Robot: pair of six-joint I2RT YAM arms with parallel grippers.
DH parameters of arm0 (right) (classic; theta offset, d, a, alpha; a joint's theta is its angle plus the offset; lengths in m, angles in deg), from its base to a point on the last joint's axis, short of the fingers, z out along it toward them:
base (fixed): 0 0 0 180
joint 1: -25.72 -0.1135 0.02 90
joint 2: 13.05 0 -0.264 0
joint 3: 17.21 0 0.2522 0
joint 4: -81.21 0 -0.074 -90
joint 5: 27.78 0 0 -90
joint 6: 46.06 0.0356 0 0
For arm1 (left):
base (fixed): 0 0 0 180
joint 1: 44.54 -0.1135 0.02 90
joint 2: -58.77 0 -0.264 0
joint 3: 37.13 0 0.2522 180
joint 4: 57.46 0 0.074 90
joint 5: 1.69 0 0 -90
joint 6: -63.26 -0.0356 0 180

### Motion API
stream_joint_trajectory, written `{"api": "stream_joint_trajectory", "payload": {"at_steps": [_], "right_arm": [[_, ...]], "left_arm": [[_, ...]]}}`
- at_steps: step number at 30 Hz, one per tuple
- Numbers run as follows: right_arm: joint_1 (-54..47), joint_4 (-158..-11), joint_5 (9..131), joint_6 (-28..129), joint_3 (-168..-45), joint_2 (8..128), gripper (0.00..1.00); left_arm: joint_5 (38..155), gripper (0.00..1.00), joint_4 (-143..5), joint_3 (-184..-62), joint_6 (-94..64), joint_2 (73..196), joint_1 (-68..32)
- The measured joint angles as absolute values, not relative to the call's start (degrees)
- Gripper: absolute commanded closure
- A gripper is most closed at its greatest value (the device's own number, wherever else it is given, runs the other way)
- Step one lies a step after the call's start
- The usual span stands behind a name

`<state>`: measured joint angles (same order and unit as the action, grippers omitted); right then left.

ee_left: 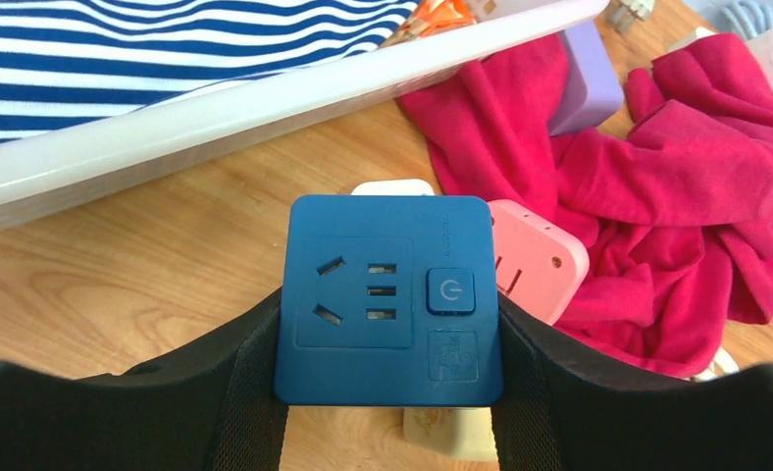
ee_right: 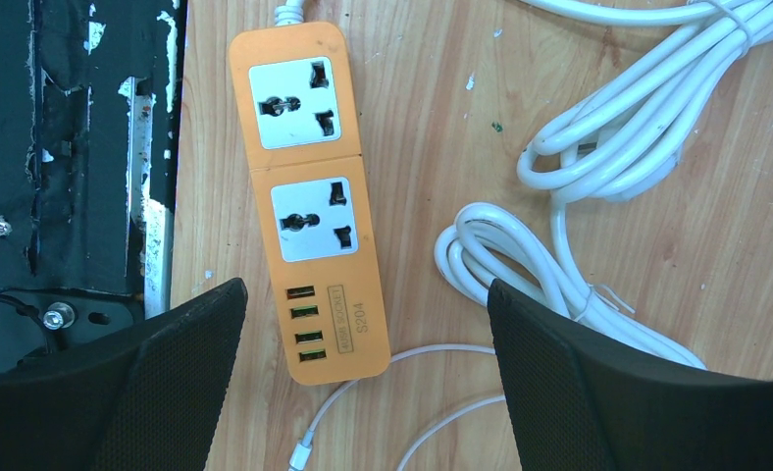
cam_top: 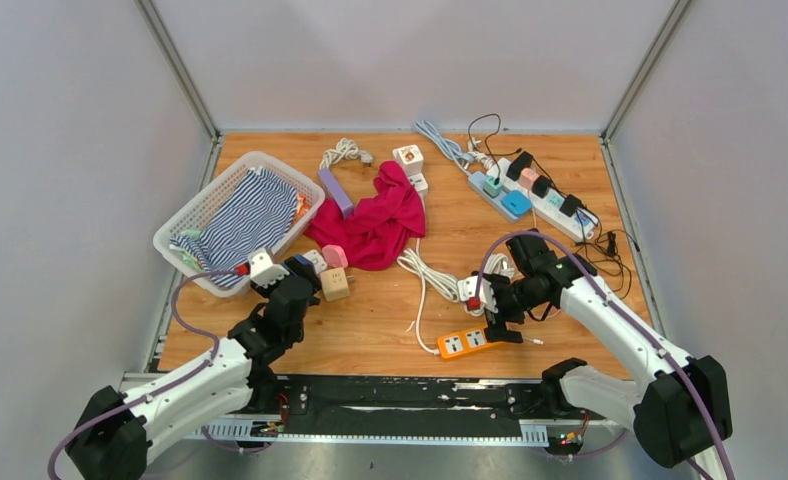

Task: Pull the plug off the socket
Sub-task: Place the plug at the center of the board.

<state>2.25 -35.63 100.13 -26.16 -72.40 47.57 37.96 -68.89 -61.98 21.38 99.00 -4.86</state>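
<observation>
top: left gripper [cam_top: 304, 270] front-left by basket [cam_top: 202, 197], right gripper [cam_top: 497, 318] near front edge | left wrist: clamped on blue socket [ee_left: 387, 294], carrying it | right wrist: wide over orange strip [ee_right: 309, 196], outlets empty; next left gripper opens to release blue socket

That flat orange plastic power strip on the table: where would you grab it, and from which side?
Across its narrow width, on the two long side edges, coming straight down from above. The orange plastic power strip lies flat on the wooden table, so only its thin sides offer grip; the right arm's open fingers straddle it.
</observation>
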Motion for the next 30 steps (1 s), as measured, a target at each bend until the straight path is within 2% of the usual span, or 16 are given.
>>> {"api": "stream_joint_trajectory", "payload": {"at_steps": [3,7,17,30], "right_arm": [[2.25,-35.65,100.08,-26.16,-72.37,47.57,0.07],[2.25,-35.69,100.06,-26.16,-72.35,47.59,0.07],[2.25,-35.71,100.04,-26.14,-72.24,47.61,0.07],[2.25,-35.74,100.04,-26.14,-72.16,47.66,0.07]], "left_arm": [[38.22,0.84,-68.92,-61.61,22.78,100.24,-5.21],[38.55,0.68,-69.07,-61.37,24.44,102.16,-5.54],[39.32,0.43,-69.2,-61.37,26.27,103.5,-6.22],[39.89,0.28,-69.18,-61.37,26.47,103.48,-6.57]]}}
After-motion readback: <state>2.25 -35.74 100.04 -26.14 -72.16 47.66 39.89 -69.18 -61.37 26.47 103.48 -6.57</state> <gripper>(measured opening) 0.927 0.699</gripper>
